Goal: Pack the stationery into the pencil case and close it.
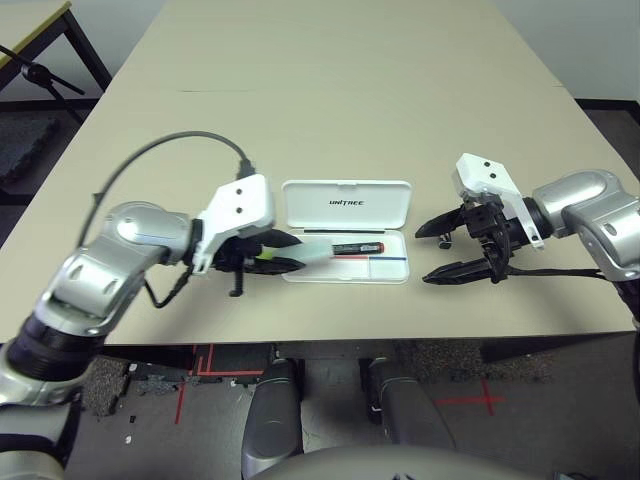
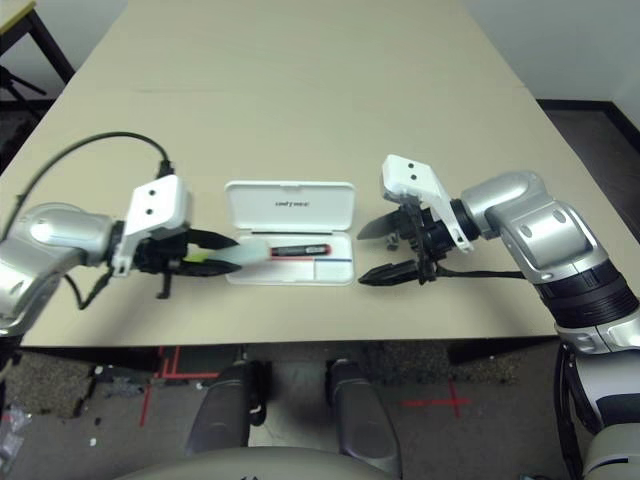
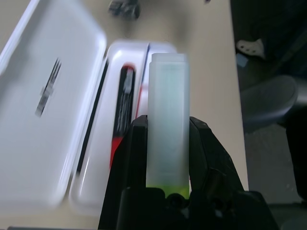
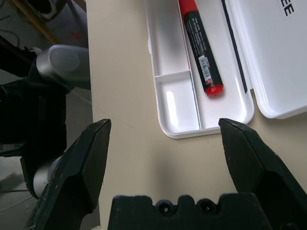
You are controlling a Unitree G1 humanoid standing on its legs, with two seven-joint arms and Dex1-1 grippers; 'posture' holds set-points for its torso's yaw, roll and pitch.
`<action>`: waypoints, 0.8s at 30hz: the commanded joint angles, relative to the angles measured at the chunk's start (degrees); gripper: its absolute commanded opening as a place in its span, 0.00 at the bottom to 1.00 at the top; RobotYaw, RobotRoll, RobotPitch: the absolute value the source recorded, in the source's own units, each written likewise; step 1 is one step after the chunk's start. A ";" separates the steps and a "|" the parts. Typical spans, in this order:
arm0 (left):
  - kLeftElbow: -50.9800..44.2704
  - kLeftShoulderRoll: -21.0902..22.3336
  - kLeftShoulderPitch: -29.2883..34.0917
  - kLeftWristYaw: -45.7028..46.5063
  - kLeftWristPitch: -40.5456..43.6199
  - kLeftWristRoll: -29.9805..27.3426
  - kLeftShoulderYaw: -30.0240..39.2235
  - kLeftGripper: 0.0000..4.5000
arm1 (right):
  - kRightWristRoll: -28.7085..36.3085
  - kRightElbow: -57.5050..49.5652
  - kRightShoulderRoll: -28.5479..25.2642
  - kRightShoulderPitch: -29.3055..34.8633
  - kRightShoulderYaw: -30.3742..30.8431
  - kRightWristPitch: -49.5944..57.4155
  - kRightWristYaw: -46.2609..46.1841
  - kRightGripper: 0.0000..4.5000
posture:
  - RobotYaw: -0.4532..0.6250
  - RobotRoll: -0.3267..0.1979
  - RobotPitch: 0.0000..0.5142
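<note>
Head eyes look down from above the counter (image 1: 330, 120); wrist cameras sit close; all share the open pencil case (image 1: 346, 205).

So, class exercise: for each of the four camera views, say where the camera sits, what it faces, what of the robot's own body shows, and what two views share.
Left eye view: on the head, looking down at the table; both silver forearms show.
Right eye view: beside it, same scene, same forearms.
Left wrist view: on the left wrist, along the left end effector, which grips the pale-and-lime-green stick.
Right wrist view: on the right wrist, along the open right end effector.
Shared: both wrist views show the open pencil case with the red marker inside.
</note>
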 commanded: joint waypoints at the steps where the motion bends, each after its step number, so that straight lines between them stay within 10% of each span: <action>1: 2.60 -2.06 -2.87 0.63 0.09 3.10 -4.17 0.24 | -0.72 0.04 -0.15 0.17 0.58 -0.50 0.06 1.00 | 0.45 0.62 0.28; 24: 14.11 -7.50 -5.68 -0.98 -9.35 16.96 -13.73 0.24 | -0.94 -1.85 -0.67 2.22 0.03 -0.18 -1.40 1.00 | 0.42 0.62 0.29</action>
